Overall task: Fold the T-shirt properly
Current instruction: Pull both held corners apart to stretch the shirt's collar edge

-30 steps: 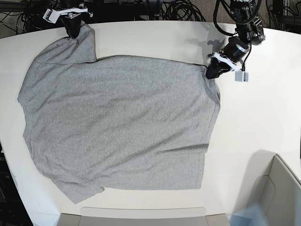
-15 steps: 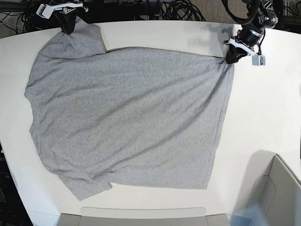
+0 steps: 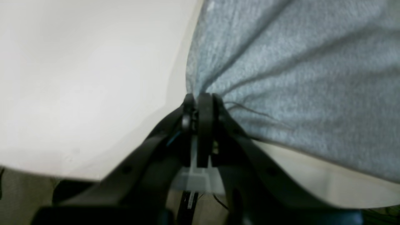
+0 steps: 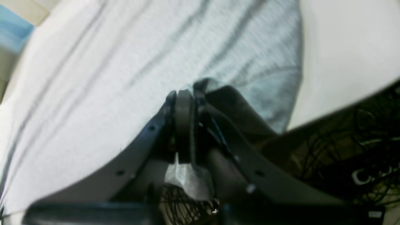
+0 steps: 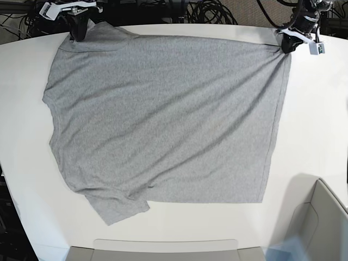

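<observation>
The light grey T-shirt (image 5: pixel 163 114) lies spread on the white table (image 5: pixel 315 119), plain side up, stretched along the far edge. My left gripper (image 5: pixel 286 47) is shut on its far right corner, seen close in the left wrist view (image 3: pixel 198 97) with the cloth (image 3: pixel 297 78) pulled into creases. My right gripper (image 5: pixel 78 33) is shut on the far left sleeve, seen close in the right wrist view (image 4: pixel 184 93) with the cloth (image 4: pixel 125 62) running away from it. One sleeve (image 5: pixel 117 206) lies at the near left. No lettering shows.
A grey bin (image 5: pixel 318 228) stands at the near right corner. A grey tray edge (image 5: pixel 163 249) runs along the near side. Black cables (image 5: pixel 206 11) lie behind the table's far edge.
My left gripper has pulled the T-shirt toward the far edge and further to the right. The cloth now lies wider and flatter, and its near hem has moved away from the front edge.
</observation>
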You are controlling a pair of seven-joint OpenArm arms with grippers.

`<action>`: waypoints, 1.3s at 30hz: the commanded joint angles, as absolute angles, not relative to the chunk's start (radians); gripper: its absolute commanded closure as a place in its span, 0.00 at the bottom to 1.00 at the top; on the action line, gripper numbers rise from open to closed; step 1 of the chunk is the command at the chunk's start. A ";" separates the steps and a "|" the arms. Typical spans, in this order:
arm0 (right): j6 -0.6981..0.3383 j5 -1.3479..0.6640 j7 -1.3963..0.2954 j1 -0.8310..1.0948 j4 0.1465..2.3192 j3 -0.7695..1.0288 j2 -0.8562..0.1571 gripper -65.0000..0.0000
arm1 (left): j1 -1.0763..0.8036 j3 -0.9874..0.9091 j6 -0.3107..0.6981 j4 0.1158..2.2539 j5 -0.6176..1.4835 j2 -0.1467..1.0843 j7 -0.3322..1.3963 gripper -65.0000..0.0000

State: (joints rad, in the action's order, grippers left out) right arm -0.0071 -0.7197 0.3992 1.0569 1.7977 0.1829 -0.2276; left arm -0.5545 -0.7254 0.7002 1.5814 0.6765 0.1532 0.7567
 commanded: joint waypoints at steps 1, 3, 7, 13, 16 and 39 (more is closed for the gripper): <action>-0.016 -0.722 0.420 1.055 1.821 0.182 -0.236 1.00 | -0.558 -0.736 0.698 1.596 0.680 0.166 0.740 1.00; -0.016 -0.716 0.418 1.038 1.828 0.182 -0.246 1.00 | -0.547 -0.734 0.698 1.598 0.684 0.166 0.740 1.00; -0.012 -0.642 0.417 1.012 1.834 0.179 -0.263 1.00 | -0.496 -0.740 0.698 1.600 0.680 0.166 0.794 1.00; -0.010 -0.590 0.248 0.931 1.876 0.189 -0.254 1.00 | -0.432 -0.742 0.698 1.600 0.680 0.166 0.875 1.00; -0.008 -0.590 0.197 0.901 1.903 0.189 -0.252 1.00 | -0.407 -0.742 0.698 1.600 0.680 0.166 0.883 1.00; -0.013 -0.483 -0.318 0.467 1.885 0.337 -0.255 1.00 | -0.085 -0.677 0.665 1.595 0.503 0.168 0.993 1.00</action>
